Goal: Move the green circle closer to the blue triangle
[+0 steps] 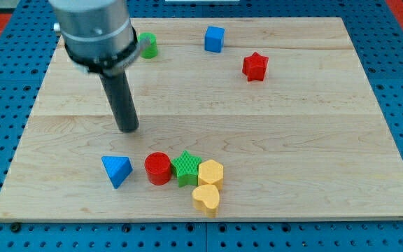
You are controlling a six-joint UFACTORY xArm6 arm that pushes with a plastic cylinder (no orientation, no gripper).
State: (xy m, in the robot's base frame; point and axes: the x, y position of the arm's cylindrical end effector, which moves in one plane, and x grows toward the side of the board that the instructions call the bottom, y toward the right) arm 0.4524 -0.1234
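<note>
The green circle (pixel 148 45) sits near the view's top left of the wooden board (pixel 292 133), partly hidden behind the arm. The blue triangle (pixel 117 170) lies near the view's bottom left. My tip (pixel 128 129) rests on the board between them, well below the green circle and a short way above and slightly right of the blue triangle. It touches neither block.
A blue cube (pixel 215 38) and a red star (pixel 255 66) lie at the view's top. A red cylinder (pixel 158 168), green star (pixel 186 168), yellow hexagon (pixel 211 172) and yellow heart (pixel 206 198) cluster right of the blue triangle.
</note>
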